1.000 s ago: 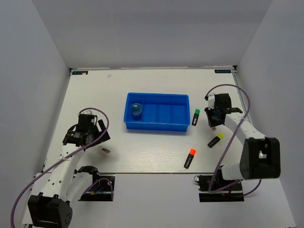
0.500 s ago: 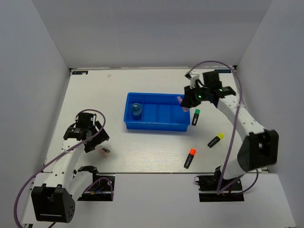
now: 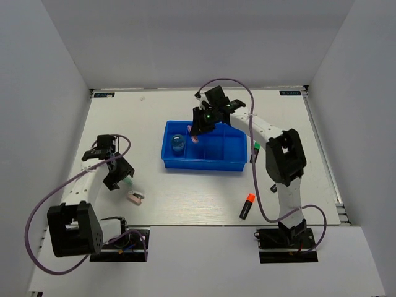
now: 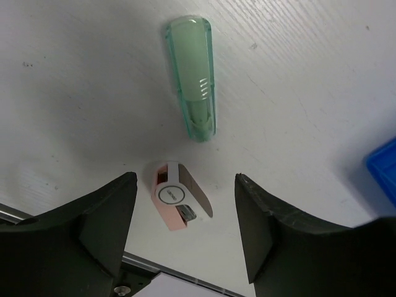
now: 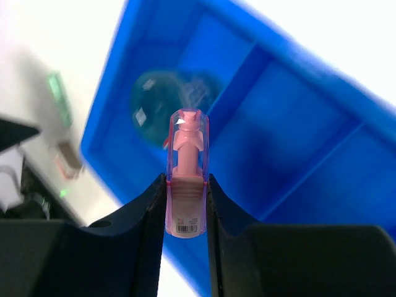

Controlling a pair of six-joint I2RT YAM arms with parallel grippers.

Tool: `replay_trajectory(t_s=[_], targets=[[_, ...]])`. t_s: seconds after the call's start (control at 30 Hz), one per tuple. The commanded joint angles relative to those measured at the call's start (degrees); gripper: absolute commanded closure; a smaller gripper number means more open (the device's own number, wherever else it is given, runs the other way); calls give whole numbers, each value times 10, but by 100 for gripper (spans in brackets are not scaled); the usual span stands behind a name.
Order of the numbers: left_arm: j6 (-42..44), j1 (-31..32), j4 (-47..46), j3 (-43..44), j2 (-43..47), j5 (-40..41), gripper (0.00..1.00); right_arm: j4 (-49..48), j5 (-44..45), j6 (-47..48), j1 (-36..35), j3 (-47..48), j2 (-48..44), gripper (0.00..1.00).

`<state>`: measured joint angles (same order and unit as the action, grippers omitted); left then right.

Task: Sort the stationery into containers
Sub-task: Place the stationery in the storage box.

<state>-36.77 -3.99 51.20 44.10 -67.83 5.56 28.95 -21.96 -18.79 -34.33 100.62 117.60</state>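
The blue tray (image 3: 204,165) sits mid-table, with the blue round piece (image 3: 178,143) in its leftmost compartment. My right gripper (image 3: 197,134) is shut on a clear-capped pink piece (image 5: 185,154) and holds it above the tray (image 5: 297,124), next to the round piece (image 5: 154,102). My left gripper (image 3: 119,177) is open over the table at the left. In its wrist view a pink-and-white piece (image 4: 176,198) lies between the open fingers and a pale green capped piece (image 4: 192,77) lies beyond. A green-capped highlighter (image 3: 255,151) and an orange-capped one (image 3: 247,206) lie right of the tray.
The right arm stretches across the table from its base to the tray and covers the spot where the yellow-capped highlighter lay. The pink-and-white piece (image 3: 135,198) is close to the table's front edge. White walls enclose the table.
My right gripper has swung left from the table's right side with the pink piece, to above the tray's left part. My left gripper has shifted a little left and back.
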Motion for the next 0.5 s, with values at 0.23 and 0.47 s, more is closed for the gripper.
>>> replay_trajectory(t_s=[0.23,0.47], targets=[[7,-10,-66,17,-74,-9,20,29,68,-22,-7,16,28,45],[-18,-10,-87,17,-115,24,27,8,26,8,-2,-56,-39,40]])
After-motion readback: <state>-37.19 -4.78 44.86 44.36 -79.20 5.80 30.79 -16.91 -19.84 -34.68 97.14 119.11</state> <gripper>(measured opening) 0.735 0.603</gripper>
